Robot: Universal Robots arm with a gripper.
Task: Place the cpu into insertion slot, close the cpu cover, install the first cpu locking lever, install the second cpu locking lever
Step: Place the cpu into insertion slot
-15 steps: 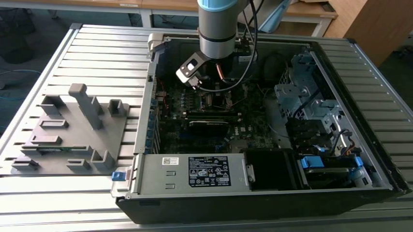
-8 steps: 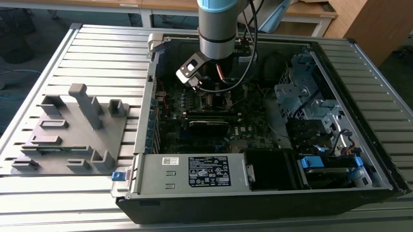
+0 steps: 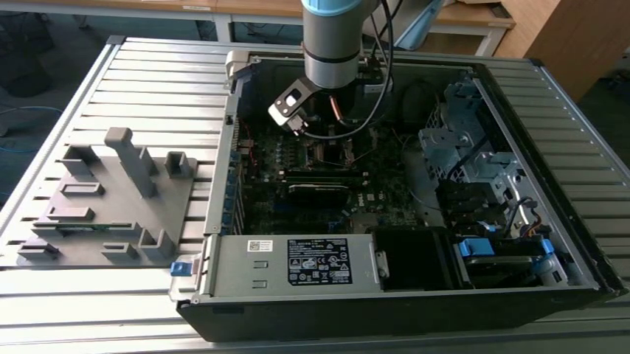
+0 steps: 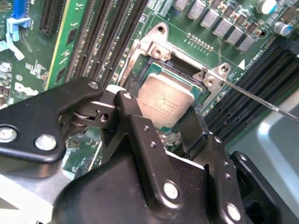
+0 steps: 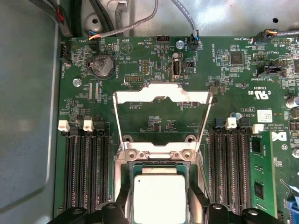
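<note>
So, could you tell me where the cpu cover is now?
In the first wrist view, the cpu cover stands open, hinged beside the cpu, between the two memory slot banks.

In the first wrist view the frame's edge cuts off part of the cpu (image 5: 160, 198).
</note>
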